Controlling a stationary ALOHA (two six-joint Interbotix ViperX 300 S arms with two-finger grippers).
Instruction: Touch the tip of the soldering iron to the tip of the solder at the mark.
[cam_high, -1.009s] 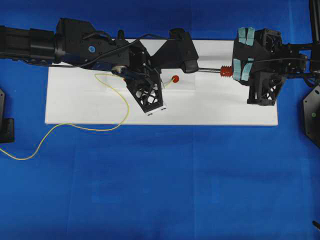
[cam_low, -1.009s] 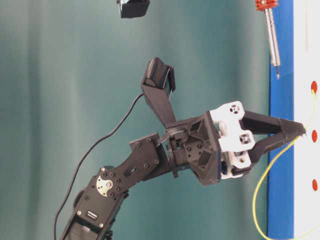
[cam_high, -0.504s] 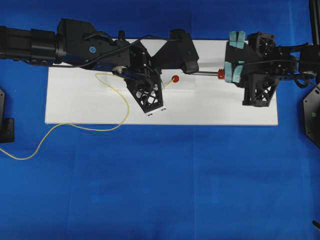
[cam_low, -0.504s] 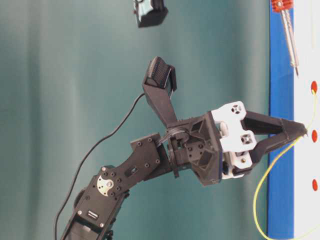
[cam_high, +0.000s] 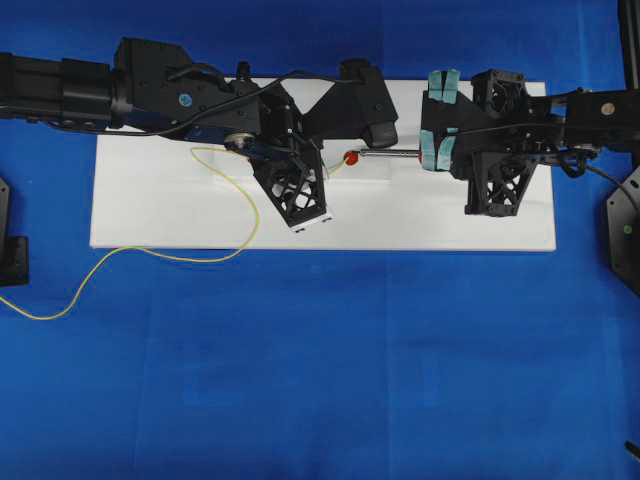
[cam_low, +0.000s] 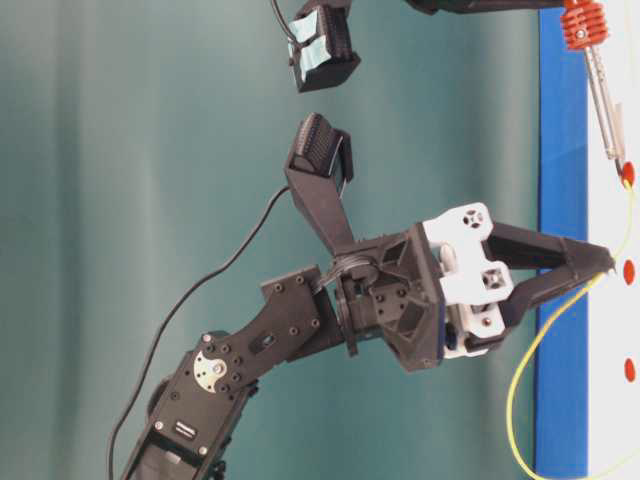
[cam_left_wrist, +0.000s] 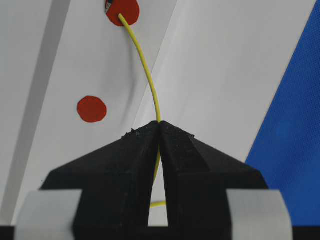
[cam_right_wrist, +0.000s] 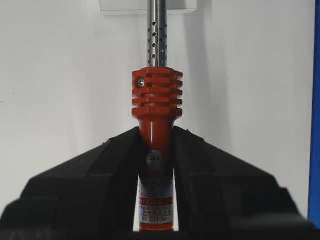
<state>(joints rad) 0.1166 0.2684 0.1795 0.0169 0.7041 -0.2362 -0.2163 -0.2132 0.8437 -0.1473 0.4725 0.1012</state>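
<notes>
Right tool (cam_right_wrist: 156, 150) has carried soldering iron (cam_right_wrist: 156, 125) leftward, tip seemingly reaching solder (cam_left_wrist: 145, 70).

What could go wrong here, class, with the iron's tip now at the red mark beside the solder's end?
1. The solder arches unsupported beyond the left fingers; a push from the iron might bend it off the red mark.
2. The iron is held only by its handle and could tilt under pressure.

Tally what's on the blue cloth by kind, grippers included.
Red round marks: 3
Red-orange-handled, silver-shafted soldering iron: 1
Thin yellow solder wire: 1
Flat white board: 1
Black left gripper and right gripper: 2
Total: 8
</notes>
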